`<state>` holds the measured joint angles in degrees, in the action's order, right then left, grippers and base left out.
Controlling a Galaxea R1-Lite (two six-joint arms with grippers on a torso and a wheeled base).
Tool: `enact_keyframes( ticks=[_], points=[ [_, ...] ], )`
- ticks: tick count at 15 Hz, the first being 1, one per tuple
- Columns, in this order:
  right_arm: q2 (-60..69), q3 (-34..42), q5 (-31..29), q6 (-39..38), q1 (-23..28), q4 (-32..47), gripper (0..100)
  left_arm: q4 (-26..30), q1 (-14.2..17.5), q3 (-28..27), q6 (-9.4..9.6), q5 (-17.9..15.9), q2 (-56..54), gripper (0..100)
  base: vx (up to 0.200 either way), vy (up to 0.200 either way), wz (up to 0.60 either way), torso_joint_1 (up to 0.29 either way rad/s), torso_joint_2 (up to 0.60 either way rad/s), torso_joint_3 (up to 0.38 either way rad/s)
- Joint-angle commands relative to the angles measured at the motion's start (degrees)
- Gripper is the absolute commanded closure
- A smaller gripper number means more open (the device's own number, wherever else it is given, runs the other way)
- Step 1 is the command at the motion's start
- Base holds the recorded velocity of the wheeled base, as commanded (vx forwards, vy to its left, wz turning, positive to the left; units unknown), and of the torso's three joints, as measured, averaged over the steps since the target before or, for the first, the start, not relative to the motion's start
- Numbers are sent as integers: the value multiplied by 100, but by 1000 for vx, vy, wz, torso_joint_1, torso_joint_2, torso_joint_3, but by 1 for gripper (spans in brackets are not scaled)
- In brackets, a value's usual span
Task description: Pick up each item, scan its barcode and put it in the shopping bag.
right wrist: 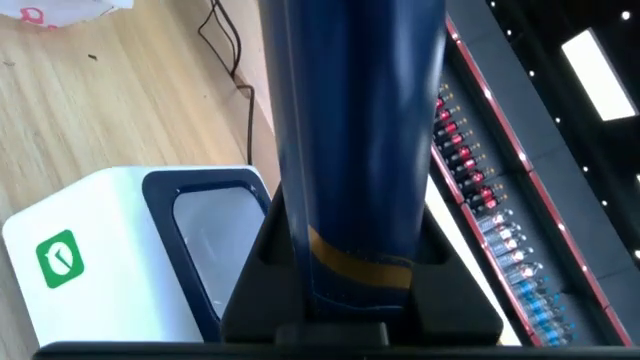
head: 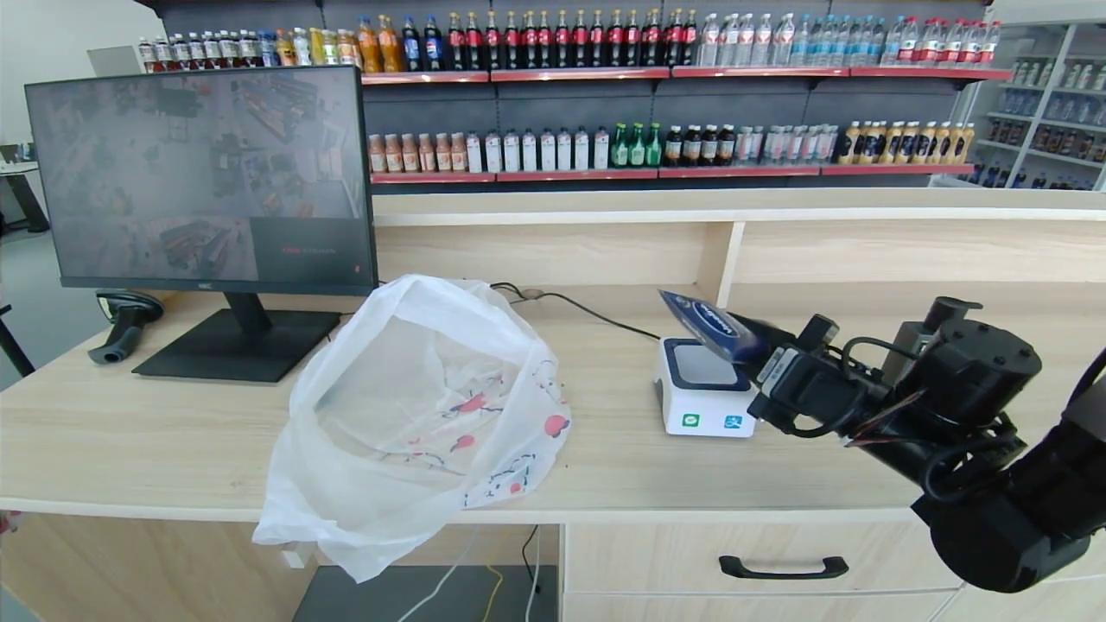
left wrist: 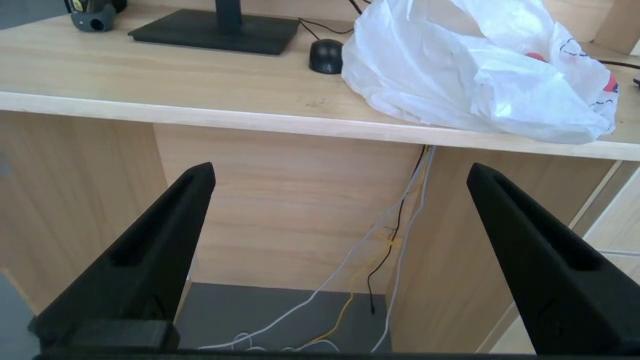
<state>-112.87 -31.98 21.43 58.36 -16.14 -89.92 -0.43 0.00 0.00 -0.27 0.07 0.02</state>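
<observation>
My right gripper (head: 753,339) is shut on a dark blue packet (head: 704,322), held tilted just above the glass top of the white barcode scanner (head: 702,387) on the counter. In the right wrist view the blue packet (right wrist: 360,140) stands between my fingers (right wrist: 262,250) beside the scanner (right wrist: 130,260). The white plastic shopping bag (head: 423,410) lies slumped on the counter to the scanner's left, spilling over the front edge. My left gripper (left wrist: 340,260) is open below the counter's front edge, in front of the space under it, with the bag (left wrist: 480,65) up above.
A monitor (head: 203,177) stands at the counter's back left with a handheld scanner (head: 125,324) beside it. A black cable (head: 575,309) runs behind the bag. A mouse (left wrist: 325,55) lies near the monitor base. Wires (left wrist: 385,260) hang under the counter. Drawers (head: 782,566) sit below right.
</observation>
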Motion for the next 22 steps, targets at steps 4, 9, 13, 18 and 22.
enact_keyframes(
  ticks=[4, 9, 13, 18, 22],
  points=[
    [-174, -177, 19, 9, -12, -8, 100, -1, 0, 0, -8, 1, -2, 0, 0, 0, 0, 0, 0, 0],
    [-182, -169, 19, 0, -144, -8, 100, -1, 0, 0, 0, 1, -2, 0, 0, 0, 0, 0, 0, 0],
    [-262, -151, 10, 9, -372, -8, 100, -1, 0, 0, -8, 1, -2, 0, 0, 0, 0, 0, 0, 0],
    [-279, -186, 10, -17, -372, -8, 100, -1, 0, 0, 0, 1, -2, 0, 0, 0, 0, 0, 0, 0],
    [-314, -309, 10, -44, -399, -8, 100, -1, 0, 0, 0, 1, -2, 0, 0, 0, 0, 0, 0, 0]
  ],
)
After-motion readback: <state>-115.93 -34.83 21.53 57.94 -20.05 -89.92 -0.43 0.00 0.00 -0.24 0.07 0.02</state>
